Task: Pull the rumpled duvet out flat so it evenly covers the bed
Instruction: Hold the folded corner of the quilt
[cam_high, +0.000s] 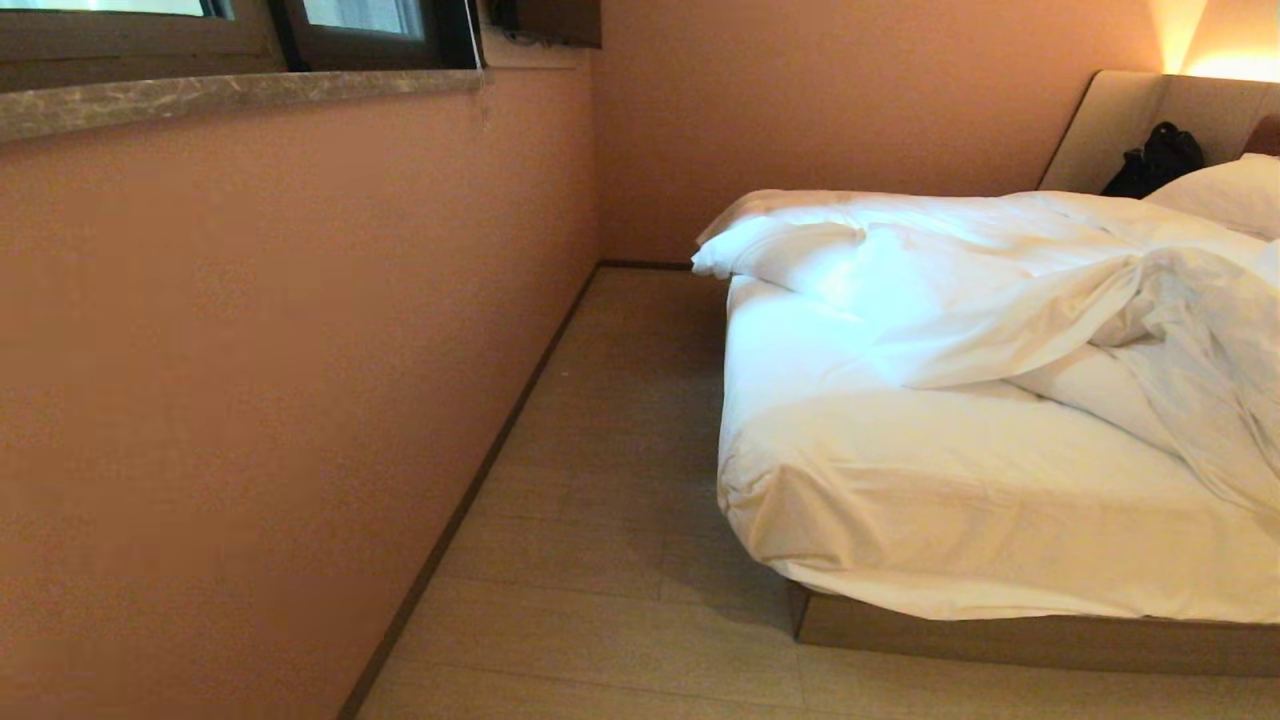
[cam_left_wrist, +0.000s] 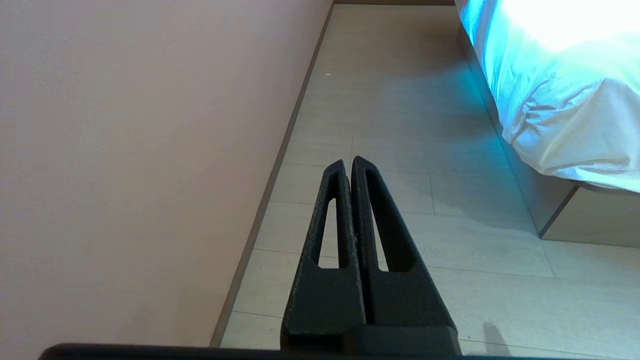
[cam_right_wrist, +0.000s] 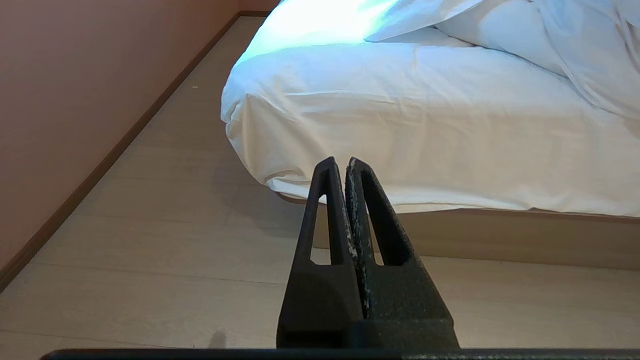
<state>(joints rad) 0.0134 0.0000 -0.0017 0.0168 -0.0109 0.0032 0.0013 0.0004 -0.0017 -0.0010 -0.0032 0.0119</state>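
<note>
Across the right half of the head view, the bed (cam_high: 950, 520) is sitting low on its tan wooden base, its near corner pointing toward the lower middle of the frame. On top of it the duvet (cam_high: 960, 290) is lying bunched and twisted toward the upper right, folded back on itself in thick wrinkled heaps, leaving the fitted sheet (cam_high: 900, 470) bare over the near end of the mattress. A pillow (cam_high: 1225, 190) is peeking out at the far upper right, just right of a black bag (cam_high: 1155, 160) leaning against the padded headboard (cam_high: 1130, 120). The wall (cam_high: 280, 350) is filling the left of the frame, with a stone window ledge (cam_high: 230, 95) running along the upper left and the pale wooden floor (cam_high: 600, 480) stretching between wall and bed.

Neither arm is showing in the head view. The left gripper (cam_left_wrist: 348, 162) is hanging over the floor beside the wall, its jaws pressed together and holding nothing. The right gripper (cam_right_wrist: 340, 162) is hanging in front of the bed's near corner, well apart from the sheet, its jaws likewise closed and empty.
</note>
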